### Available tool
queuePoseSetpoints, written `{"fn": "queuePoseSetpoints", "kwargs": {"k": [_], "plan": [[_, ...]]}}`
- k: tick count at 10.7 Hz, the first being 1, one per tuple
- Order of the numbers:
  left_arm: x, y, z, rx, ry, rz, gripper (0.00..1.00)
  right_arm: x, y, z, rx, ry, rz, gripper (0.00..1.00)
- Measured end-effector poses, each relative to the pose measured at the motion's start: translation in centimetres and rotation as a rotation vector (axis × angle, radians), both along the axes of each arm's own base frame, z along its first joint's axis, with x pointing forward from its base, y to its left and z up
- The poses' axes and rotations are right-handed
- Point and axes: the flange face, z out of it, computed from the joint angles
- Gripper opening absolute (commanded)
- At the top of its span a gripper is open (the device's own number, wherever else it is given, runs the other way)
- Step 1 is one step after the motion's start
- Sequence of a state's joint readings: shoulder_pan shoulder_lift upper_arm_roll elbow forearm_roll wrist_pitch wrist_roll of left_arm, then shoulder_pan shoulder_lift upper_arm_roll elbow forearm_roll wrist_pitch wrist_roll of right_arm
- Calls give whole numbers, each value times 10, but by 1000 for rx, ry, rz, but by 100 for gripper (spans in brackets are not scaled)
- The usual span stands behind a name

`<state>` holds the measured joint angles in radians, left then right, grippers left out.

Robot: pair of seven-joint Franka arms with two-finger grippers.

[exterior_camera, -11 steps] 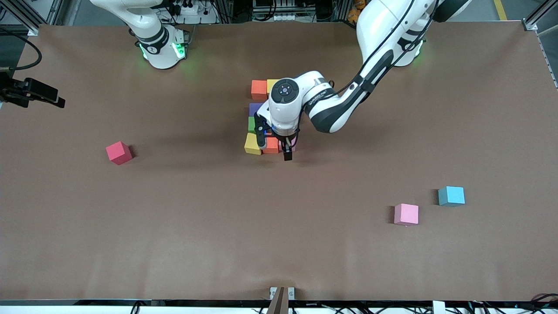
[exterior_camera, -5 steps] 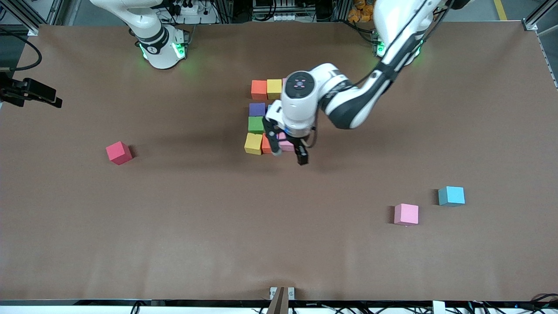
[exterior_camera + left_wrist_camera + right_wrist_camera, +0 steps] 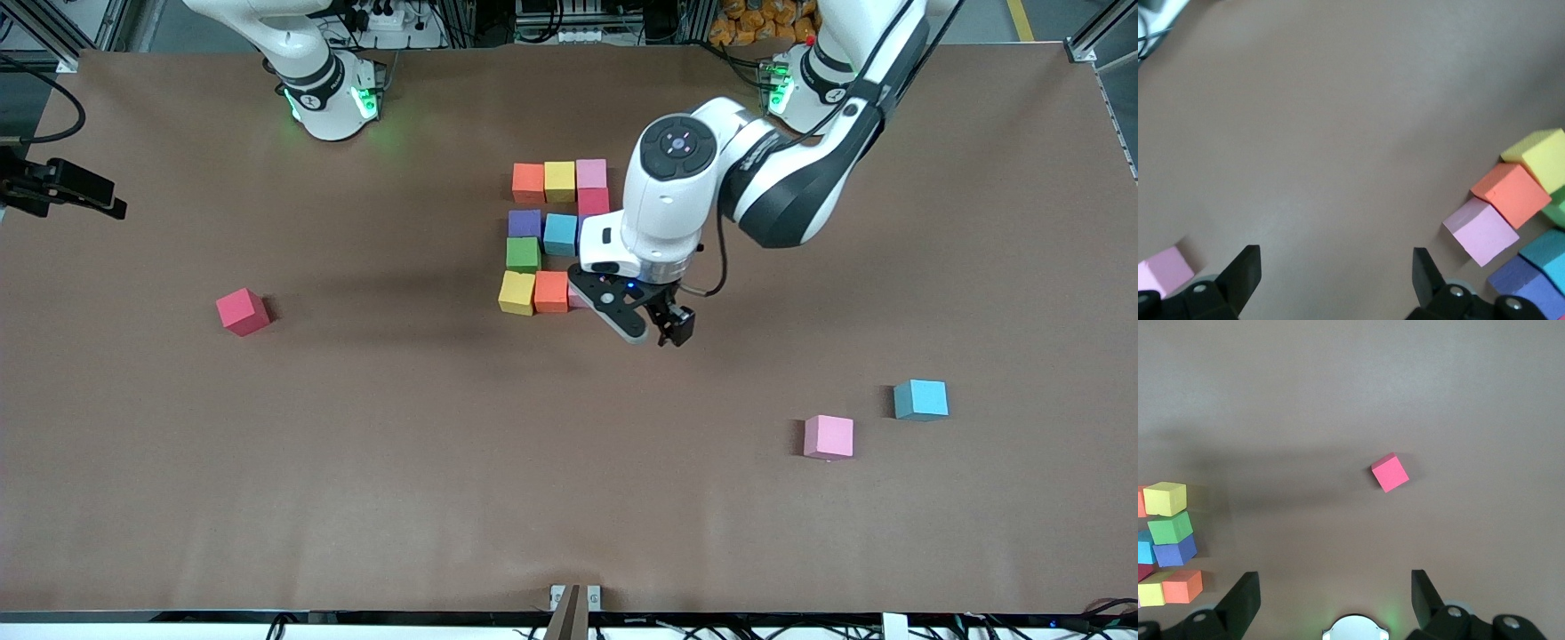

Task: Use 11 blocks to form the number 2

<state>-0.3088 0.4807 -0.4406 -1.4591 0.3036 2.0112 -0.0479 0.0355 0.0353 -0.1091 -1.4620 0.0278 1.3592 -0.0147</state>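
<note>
Number 2: the digit [image 3: 553, 236] lay near the middle of the counter, toward the edge where the arm bases stood; every row was filled, and the pink cube [image 3: 1481, 231] closed the bottom row beside the orange cube [image 3: 551, 292] and yellow cube [image 3: 516, 293].
Change: a second before, the left tool [image 3: 653, 329] hung low over that bottom row; it had since swung off toward the left arm's end, leaving most of the row in plain sight.
Meaning: the last cube looked placed, so the figure seemed finished.
Heading: the digit's long axis ran from the base edge toward the front-camera edge, top row at the base edge.
Left tool: spread wide, empty, above bare counter just beside the pink cube.
Right tool: [image 3: 1335, 603] wide and empty, the arm waiting high over the counter.
Spares: crimson cube [image 3: 242, 311], loose pink cube [image 3: 829, 436] and light blue cube [image 3: 921, 399] lay well apart from the digit.
</note>
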Motion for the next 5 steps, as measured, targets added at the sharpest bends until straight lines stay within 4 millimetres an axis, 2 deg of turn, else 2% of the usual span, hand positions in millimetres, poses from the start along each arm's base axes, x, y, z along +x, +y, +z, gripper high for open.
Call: {"fn": "queuePoseSetpoints", "kwargs": {"k": [1,2,4,5], "plan": [[7,13,10,1,-2,63,100,0,0,0,0,0,0,100],[16,35,20,13,9,129,100,0,0,0,-1,0,0,100],[37,92,48,-2,37,262,100,0,0,0,-1,0,0,100],[44,124,70,-5,33,328,100,0,0,0,-1,0,0,100]]}}
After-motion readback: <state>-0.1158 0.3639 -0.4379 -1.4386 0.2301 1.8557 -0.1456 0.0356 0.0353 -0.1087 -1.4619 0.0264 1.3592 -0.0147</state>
